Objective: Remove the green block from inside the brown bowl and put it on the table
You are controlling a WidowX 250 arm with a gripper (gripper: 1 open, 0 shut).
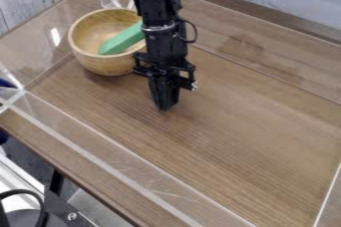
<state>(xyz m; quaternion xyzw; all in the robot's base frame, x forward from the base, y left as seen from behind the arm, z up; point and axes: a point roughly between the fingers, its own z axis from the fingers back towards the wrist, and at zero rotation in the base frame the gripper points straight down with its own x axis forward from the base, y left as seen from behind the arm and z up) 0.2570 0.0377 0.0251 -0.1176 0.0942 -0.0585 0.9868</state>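
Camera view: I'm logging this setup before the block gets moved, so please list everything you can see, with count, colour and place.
Wooden bowl: one, light tan, on the table beside the arm
Block: one, green, inside the bowl
Table: one, brown wood-grain, under everything
Clear edging: along the table's edges
Cables or hoses: black, at the lower left corner
Arm: one, black, reaching in from the top
Hand: one, black, shut, beside the bowl
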